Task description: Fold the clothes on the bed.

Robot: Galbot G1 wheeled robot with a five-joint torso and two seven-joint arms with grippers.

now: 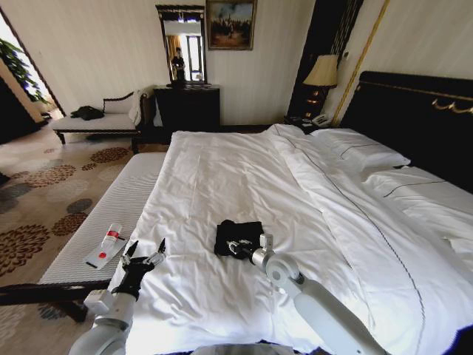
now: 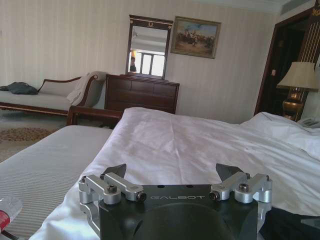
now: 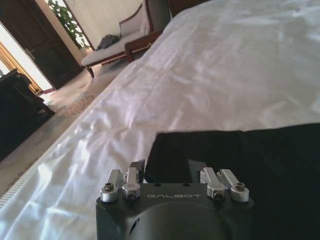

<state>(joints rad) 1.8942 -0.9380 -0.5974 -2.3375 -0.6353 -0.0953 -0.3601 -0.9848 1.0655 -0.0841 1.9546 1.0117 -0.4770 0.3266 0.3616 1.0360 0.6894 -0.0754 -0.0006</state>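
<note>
R gripper (image 1: pixel 238 247) sits at the near edge of the black T-shirt (image 1: pixel 238 235), which lies folded into a small dark rectangle on the white duvet (image 1: pixel 222 177) of the bed (image 1: pixel 414 103), approx mid-width and toward the foot end. In the right wrist view the shirt (image 3: pixel 240 155) fills the area just ahead of and beneath the gripper (image 3: pixel 167 167); its fingers (image 3: pixel 136 169) are a little apart with shirt edge between them, but whether they actually pinch fabric I cannot tell. Shirt's folded edge looks straight, corner just off the gripper's one finger.

L gripper (image 1: pixel 145 254) is well apart from the shirt, off to the shirt's left, over the duvet edge near the bed's side. It's open, fingers spread wide, nothing between them; left wrist view confirms, w/ both fingertips (image 2: pixel 116 171) apart and only duvet (image 2: pixel 190 145) ahead of the gripper (image 2: pixel 174 172).

Beside L gripper, further out from bed, is the pale striped bench (image 1: pixel 111 207) carrying a small clear packet w/ red mark (image 1: pixel 107 246). Shirt is nearer R gripper than L by a lot.
</note>
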